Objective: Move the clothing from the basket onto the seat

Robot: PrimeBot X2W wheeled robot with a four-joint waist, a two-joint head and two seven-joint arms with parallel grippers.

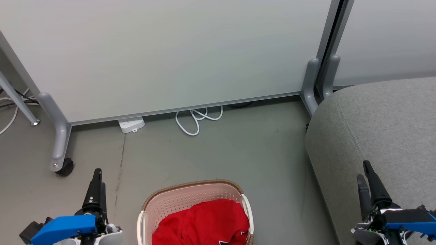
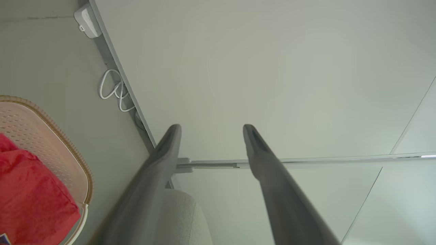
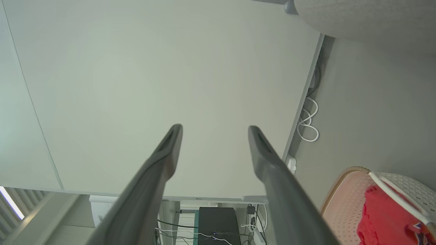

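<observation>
The cream-white basket (image 1: pixel 190 199) with a brown woven-look rim stands on the floor at the bottom centre of the head view. Red clothing (image 1: pixel 204 224) lies bunched inside it, also seen in the left wrist view (image 2: pixel 30 197) and the right wrist view (image 3: pixel 385 221). The grey seat (image 1: pixel 381 126) fills the right side. My left gripper (image 1: pixel 97 178) hangs left of the basket, open and empty, its fingers (image 2: pixel 163 153) spread apart. My right gripper (image 1: pixel 366 177) is over the seat's left edge, open and empty, with both fingers (image 3: pixel 170 149) wide.
A pale partition panel (image 1: pixel 170 54) on grey feet with a castor (image 1: pixel 64 166) stands behind. A white power strip (image 1: pixel 131 124) and coiled white cable (image 1: pixel 197 119) lie at its base. Bare grey floor (image 1: pixel 238 153) lies between basket and panel.
</observation>
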